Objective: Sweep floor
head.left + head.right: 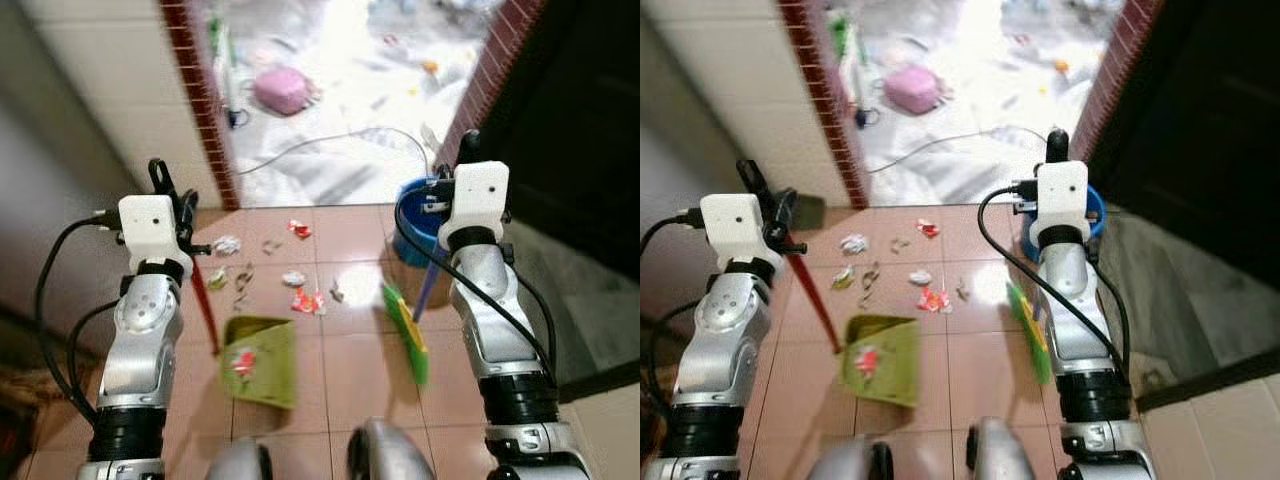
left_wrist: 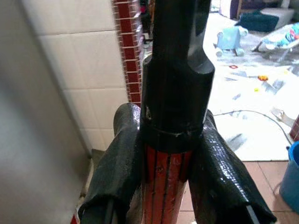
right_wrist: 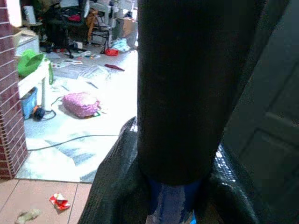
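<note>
My left gripper [image 2: 163, 177] clamps the red dustpan handle [image 1: 205, 300], keeping the green dustpan [image 1: 262, 360] flat on the near floor [image 1: 340, 360]. My right gripper [image 3: 175, 186] grasps the blue broom handle [image 1: 428, 285], its green head [image 1: 405, 330] angled beside the litter [image 1: 300, 295] for sweeping leftward.

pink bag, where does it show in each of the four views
Left eye view: pink bag at top centre, beyond the doorway.
Right eye view: same spot, top, left of centre.
Left wrist view: not in it.
Right wrist view: at left, mid-height.
Shared landmark: the brick pillar, near the bag.
</note>
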{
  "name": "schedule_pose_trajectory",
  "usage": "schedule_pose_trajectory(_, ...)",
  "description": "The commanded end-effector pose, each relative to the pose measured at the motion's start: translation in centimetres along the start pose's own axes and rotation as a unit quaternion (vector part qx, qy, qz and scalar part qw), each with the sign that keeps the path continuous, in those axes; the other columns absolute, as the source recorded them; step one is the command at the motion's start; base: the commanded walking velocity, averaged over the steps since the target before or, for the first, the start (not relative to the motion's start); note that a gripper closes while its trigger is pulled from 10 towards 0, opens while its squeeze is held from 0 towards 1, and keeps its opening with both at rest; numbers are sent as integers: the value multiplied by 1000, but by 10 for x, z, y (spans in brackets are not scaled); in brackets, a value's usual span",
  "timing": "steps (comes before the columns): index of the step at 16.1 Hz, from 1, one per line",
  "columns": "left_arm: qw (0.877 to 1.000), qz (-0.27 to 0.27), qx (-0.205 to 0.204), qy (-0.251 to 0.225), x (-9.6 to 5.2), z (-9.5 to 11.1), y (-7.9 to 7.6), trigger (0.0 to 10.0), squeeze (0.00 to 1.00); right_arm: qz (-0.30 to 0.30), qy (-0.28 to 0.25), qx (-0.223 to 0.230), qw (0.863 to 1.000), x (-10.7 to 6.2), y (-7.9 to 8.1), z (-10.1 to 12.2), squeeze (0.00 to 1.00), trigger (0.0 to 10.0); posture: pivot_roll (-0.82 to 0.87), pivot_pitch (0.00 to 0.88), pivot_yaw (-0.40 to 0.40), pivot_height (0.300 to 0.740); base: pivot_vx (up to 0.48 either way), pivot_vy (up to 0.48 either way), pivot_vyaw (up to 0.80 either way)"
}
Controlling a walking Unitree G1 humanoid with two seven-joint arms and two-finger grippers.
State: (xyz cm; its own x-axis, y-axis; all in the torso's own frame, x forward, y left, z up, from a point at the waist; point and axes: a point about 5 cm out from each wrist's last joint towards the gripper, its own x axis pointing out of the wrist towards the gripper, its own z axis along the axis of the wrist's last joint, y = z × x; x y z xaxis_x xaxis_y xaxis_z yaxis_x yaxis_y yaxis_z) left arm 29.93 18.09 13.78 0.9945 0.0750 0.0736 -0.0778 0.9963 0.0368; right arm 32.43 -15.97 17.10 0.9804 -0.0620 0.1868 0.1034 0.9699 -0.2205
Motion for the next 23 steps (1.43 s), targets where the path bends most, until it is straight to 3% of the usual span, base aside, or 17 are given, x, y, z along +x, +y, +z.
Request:
schedule_pose_trajectory(1,999,-10,-18,-30,1,13,-7,10000,0,-14,-19,-17,1000,2,-8,7,0,10000,-54,126,18,740,431,0,0)
schedule_pose_trajectory(9,999,-6,-20,-33,4,15,-7,10000,0,-11,-26,-12,1000,4,-8,9,0,10000,-55,122,15,740,432,0,0)
schedule_pose_trajectory(19,999,1,-13,-34,6,15,-9,10000,0,4,-26,3,1000,3,-6,8,0,10000,-58,117,19,740,348,297,0)
schedule_pose_trajectory(23,999,29,10,-44,11,17,-9,10000,0,18,-21,28,999,4,-2,8,0,10000,-62,115,18,740,0,0,0)
